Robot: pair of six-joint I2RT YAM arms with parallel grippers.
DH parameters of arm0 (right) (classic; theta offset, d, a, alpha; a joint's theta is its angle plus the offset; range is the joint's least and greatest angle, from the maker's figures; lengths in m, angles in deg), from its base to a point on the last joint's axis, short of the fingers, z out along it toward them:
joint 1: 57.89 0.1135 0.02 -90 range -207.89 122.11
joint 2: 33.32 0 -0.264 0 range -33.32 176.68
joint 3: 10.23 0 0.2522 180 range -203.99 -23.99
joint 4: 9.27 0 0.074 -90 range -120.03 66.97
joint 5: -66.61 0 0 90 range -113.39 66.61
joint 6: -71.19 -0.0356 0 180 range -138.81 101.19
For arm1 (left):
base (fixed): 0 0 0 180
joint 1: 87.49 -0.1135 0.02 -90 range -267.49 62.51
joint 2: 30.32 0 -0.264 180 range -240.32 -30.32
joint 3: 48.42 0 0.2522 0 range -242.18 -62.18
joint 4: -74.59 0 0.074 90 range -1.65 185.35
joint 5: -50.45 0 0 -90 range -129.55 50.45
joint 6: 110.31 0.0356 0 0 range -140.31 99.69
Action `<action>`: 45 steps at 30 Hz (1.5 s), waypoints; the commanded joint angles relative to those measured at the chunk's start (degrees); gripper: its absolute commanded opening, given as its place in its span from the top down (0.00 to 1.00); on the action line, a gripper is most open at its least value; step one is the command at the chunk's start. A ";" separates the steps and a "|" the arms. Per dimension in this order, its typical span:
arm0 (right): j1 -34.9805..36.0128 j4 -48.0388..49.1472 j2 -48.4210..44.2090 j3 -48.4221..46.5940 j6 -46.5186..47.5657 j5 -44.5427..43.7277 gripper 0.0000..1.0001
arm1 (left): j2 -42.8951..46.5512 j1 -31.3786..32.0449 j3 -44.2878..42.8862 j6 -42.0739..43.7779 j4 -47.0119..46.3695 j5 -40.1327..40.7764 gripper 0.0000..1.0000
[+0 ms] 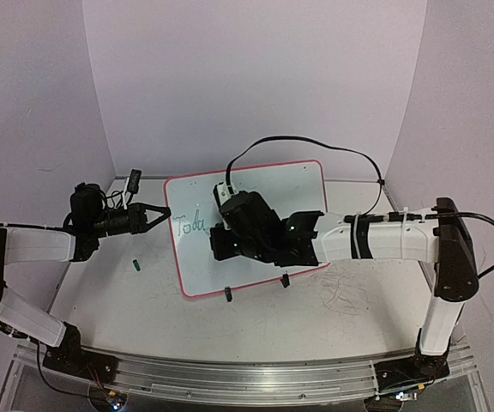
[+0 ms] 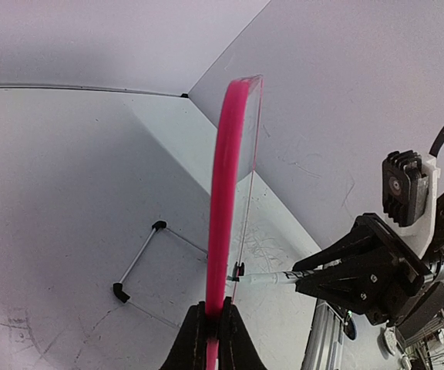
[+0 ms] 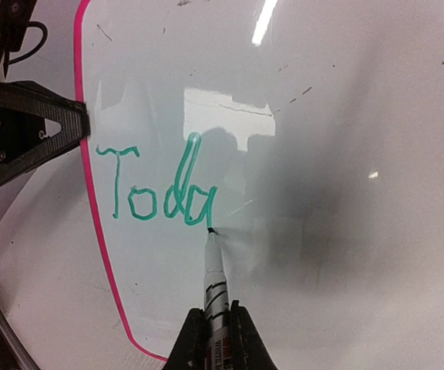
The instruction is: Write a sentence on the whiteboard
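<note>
The whiteboard (image 1: 298,184), white with a pink frame, stands tilted on the table. My left gripper (image 1: 163,210) is shut on its left edge; in the left wrist view the pink frame (image 2: 226,193) runs up from between the jaws of that gripper (image 2: 215,320). The sentence (image 3: 164,189) reads "Toda" in green near the board's left side (image 1: 190,226). My right gripper (image 3: 214,324) is shut on a white marker pen (image 3: 215,277). The pen's tip touches the board at the foot of the last letter. In the top view the right gripper (image 1: 221,239) covers the board's middle.
A small green pen cap (image 1: 135,265) lies on the table left of the board. Two black clip feet (image 1: 228,294) (image 1: 286,280) sit under the board's near edge. A black cable (image 1: 316,146) arches over the board. A thin wire bracket (image 2: 137,262) lies behind the board.
</note>
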 commanded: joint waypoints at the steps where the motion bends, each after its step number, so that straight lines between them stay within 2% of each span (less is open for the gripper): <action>1: -0.75 1.96 -4.44 0.34 0.62 -0.74 1.00 | 1.60 0.59 -0.97 -0.31 -2.07 -2.69 1.00; 4: -1.04 4.09 -5.14 1.92 0.82 0.13 1.00 | 1.89 0.59 -0.84 -0.33 -1.94 -2.57 1.00; 17: -1.39 4.11 -2.03 -1.50 1.66 0.91 1.00 | 2.00 0.62 -0.86 -0.32 -1.91 -2.75 1.00; 30: -1.56 1.69 -0.52 -1.49 0.26 -0.78 1.00 | 1.77 0.63 -0.96 -0.16 -1.89 -2.82 1.00; 45: -1.45 0.60 -2.34 2.12 -1.95 -0.31 1.00 | 1.70 0.60 -1.05 0.02 -1.75 -2.86 1.00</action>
